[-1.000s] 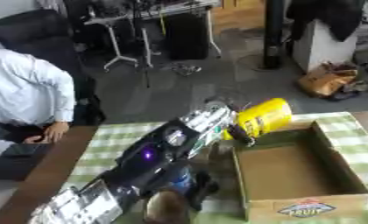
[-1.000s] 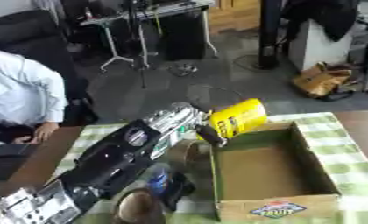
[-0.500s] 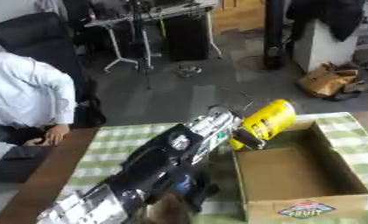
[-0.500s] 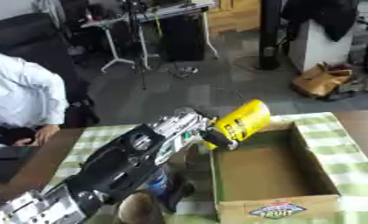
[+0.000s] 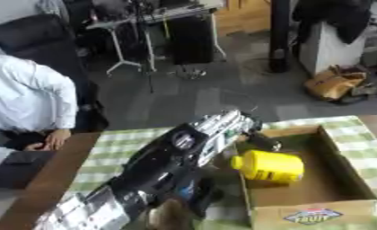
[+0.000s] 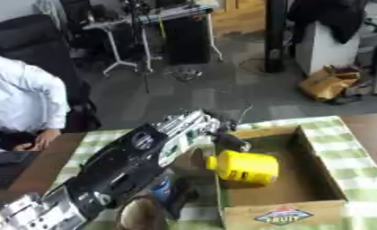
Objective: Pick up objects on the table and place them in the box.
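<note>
Office or lab workroom. Grey carpet-like floor [image 5: 223, 96] across middle. Black office chair [image 5: 34, 40] at 10 o'clock. White desk on light metal legs [image 5: 133, 31] at 12 o'clock, cables hanging beneath. White cabinet [image 5: 333, 45] at 2 o'clock, dark garment [image 5: 337, 15] draped over it, brown bag [image 5: 333, 83] on floor beside. Wooden panel [image 5: 243, 15] behind. Green checked tablecloth [image 5: 125, 143] on work table at 6 o'clock.

Surroundings beyond the work table.
A green-and-white checked tablecloth [image 5: 129, 140] covers the table; a person in a white shirt [image 5: 23, 101] sits at far left before a black office chair [image 5: 34, 42]. A brown bag [image 6: 326, 82] lies on the grey floor, near a white cabinet [image 5: 333, 47] and a metal stand [image 6: 133, 40].
</note>
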